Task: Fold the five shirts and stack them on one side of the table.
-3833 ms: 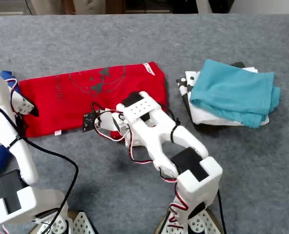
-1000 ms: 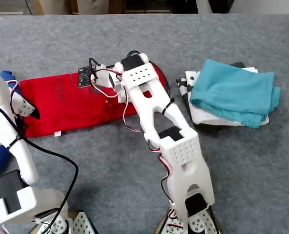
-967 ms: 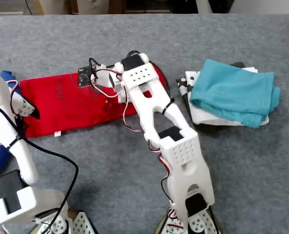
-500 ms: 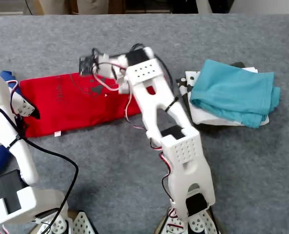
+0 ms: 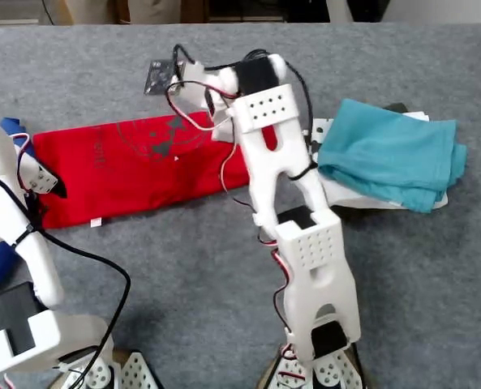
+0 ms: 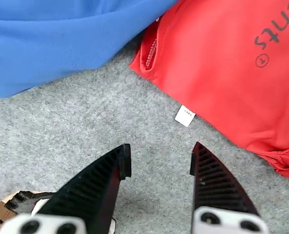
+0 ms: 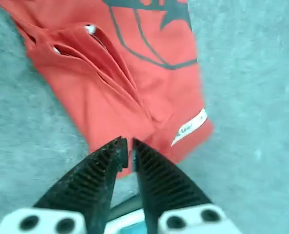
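Bright even overhead light, soft faint shadows under arm (image 5: 287,182) on table (image 5: 435,292)

A red shirt (image 5: 135,166) lies flat, folded into a long strip. A folded teal shirt (image 5: 386,154) tops other folded shirts (image 5: 347,197). A blue shirt (image 6: 61,34) lies beside the red one.

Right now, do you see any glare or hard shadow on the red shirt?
High view: even light, no glare on the red shirt, only a soft shadow under the right arm. Left wrist view: a thin shadow along the edge of the blue shirt. Right wrist view: only the shirt's creases are shaded.
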Available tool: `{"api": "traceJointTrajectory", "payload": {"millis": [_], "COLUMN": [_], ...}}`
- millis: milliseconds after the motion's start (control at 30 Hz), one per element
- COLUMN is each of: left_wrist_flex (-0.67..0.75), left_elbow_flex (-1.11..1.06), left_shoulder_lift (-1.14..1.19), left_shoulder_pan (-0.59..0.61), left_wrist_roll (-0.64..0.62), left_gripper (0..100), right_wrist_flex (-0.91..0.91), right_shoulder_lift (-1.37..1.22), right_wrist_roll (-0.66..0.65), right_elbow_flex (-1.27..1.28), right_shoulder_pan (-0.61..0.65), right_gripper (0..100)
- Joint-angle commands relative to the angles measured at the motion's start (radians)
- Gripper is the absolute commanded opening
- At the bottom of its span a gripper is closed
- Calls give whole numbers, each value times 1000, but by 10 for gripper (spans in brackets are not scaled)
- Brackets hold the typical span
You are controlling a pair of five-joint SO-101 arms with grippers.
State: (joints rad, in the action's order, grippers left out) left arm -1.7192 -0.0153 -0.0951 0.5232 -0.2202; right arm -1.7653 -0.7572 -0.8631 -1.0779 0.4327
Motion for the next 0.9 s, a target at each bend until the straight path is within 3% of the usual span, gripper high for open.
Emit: {"api": "traceJointTrajectory", "payload": {"millis": [0, 300, 433, 667, 867], "left_wrist_flex": [-9, -9, -9, -3, 12], "left_elbow_flex": [44, 46, 46, 48, 112], "left_shoulder_lift": [-4, -4, -4, -4, -2], "left_shoulder_pan": [3, 9, 11, 3, -21], "left_wrist_roll": [6, 8, 8, 8, 8], "left_gripper": [210, 211, 211, 211, 212], "right_wrist_flex": [6, 405, 497, 319, 48], "right_shoulder_lift": [-18, -147, -237, -242, -139], "right_wrist_roll": [61, 218, 235, 235, 233], "right_elbow_flex": [119, 186, 188, 56, -289], "right_shoulder_pan": [48, 116, 116, 108, 91], "right_gripper": [2, 2, 2, 2, 2]}}
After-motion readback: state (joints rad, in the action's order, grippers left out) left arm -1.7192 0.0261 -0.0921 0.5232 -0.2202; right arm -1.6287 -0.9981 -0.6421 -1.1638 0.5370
